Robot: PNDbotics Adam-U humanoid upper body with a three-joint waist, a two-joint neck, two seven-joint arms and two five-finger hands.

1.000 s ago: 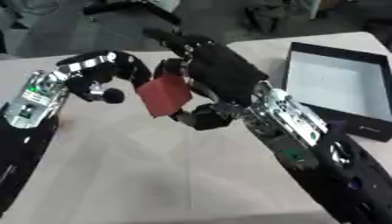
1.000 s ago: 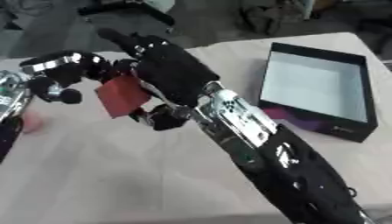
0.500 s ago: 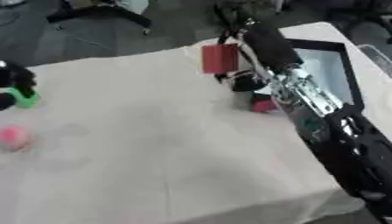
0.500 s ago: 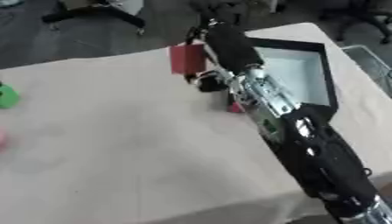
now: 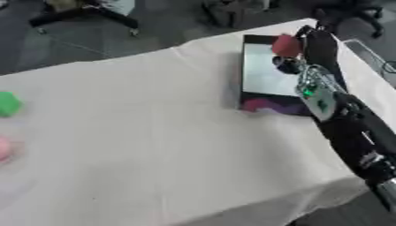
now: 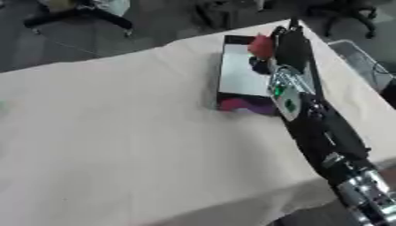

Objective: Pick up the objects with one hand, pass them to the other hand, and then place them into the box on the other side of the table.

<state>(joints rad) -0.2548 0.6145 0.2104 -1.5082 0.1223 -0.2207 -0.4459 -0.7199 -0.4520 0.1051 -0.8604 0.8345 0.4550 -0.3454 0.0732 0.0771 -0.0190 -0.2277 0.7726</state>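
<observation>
Red block pinched in right hand, held above far end of box on table. Green object and pink object at left edge.

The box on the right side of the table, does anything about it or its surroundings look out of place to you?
Nothing stands out. The box sits flat on the table, and the right hand holds a red object above it.
</observation>
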